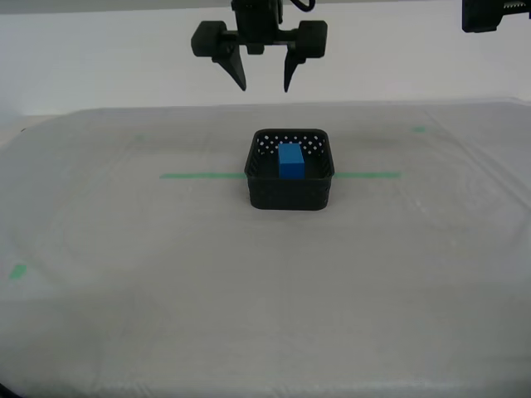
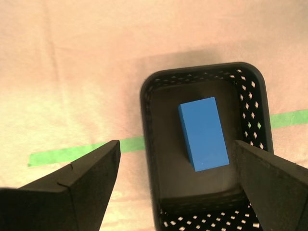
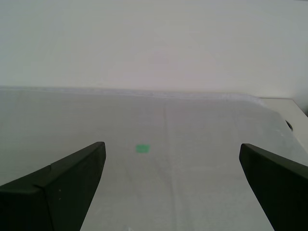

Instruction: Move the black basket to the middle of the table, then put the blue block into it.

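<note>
- Far on the exterior view's left, a small green tape mark [image 1: 17, 271] lies on the counter [image 1: 124, 315], well apart from everything else.
- A thin green tape line [image 1: 199, 176] runs across the counter and passes under the basket.
- The basket [image 1: 290, 203] stands upright about mid-counter, on the tape line.
- The block [image 1: 291, 161] lies inside the basket; my second wrist view shows it flat on the basket floor, slightly askew, clear of the walls.
- My second gripper [image 1: 265, 87] hangs above and behind the basket, apart from it. Its jaws are spread wide with nothing between them; in its wrist view they frame the basket from above.
- On the exterior view's upper right, a dark part of another arm [image 1: 496, 15] shows; I cannot tell from that view alone which arm it is.
- My first gripper [image 3: 172, 159] looks over bare counter with one green tape square [image 3: 142, 148] ahead; its jaws are spread too, holding nothing, far from the basket.
- Step in hand, as I judge it: both parts look done, basket centred and block in it, so this is the release-and-retreat stage.
- Next move calls for lifting my second gripper straight up and back, jaws kept apart and clear of the basket rim so the basket is not nudged off the line.
</note>
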Tool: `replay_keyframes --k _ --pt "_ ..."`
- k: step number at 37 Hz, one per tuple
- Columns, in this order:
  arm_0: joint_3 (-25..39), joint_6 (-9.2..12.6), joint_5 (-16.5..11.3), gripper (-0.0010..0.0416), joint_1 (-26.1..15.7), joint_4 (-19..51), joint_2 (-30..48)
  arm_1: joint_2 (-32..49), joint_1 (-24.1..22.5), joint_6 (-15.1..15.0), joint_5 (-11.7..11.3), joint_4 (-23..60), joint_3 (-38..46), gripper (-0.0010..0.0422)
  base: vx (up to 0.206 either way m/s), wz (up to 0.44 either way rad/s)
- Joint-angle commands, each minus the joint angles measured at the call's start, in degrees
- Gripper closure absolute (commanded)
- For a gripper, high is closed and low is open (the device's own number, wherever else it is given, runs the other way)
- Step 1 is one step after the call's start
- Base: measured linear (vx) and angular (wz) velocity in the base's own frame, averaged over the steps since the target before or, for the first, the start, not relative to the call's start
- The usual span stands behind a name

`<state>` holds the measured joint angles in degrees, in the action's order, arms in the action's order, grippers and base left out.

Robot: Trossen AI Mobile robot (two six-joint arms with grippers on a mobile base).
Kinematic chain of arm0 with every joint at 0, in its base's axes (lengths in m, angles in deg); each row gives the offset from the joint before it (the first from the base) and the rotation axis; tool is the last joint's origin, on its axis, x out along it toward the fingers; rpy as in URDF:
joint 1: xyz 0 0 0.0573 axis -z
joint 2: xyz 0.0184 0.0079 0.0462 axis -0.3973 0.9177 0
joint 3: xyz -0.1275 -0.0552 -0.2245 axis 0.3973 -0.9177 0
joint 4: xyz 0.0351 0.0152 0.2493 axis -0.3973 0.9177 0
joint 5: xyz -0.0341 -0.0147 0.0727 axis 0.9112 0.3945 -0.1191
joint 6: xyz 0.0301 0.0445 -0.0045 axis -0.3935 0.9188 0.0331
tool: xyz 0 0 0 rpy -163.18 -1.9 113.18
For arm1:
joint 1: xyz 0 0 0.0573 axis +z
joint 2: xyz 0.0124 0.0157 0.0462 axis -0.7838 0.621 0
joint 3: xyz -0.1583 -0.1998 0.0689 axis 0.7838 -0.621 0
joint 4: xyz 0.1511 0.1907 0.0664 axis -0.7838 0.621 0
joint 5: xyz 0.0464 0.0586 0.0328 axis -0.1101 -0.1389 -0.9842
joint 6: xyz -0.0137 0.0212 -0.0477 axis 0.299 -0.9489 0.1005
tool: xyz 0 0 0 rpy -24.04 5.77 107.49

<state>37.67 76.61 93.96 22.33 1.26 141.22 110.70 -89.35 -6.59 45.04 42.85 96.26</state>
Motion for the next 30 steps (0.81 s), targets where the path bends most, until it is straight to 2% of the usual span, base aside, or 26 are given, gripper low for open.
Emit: replay_keyframes --k 1,5,8,19,22,30 --pt "0.0 0.0 0.0 0.0016 0.0 -0.1 0.0 -1.4 0.5 -1.3 -0.7 0.2 0.0 0.0088 0.0 0.0" --pt "0.0 0.0 0.0 0.0016 0.0 -0.2 0.0 -2.9 1.0 -4.9 -0.7 0.3 0.0 0.008 0.0 0.0" --pt "0.0 0.0 0.0 0.0016 0.0 -0.2 0.0 -4.1 1.4 -6.1 -1.0 0.5 -0.3 0.0077 0.0 0.0" --pt "0.0 0.0 0.0 0.0016 0.0 -0.2 0.0 -6.2 3.7 -6.4 -4.0 3.1 -0.5 0.008 0.0 0.0" --pt "0.0 0.0 0.0 0.0017 0.0 -0.2 0.0 -6.2 4.4 -6.6 -4.2 4.6 -0.5 0.0076 0.0 0.0" --pt "0.0 0.0 0.0 0.0016 0.0 -0.2 0.0 -6.3 6.2 -9.8 -4.9 6.0 -0.5 0.006 0.0 0.0"
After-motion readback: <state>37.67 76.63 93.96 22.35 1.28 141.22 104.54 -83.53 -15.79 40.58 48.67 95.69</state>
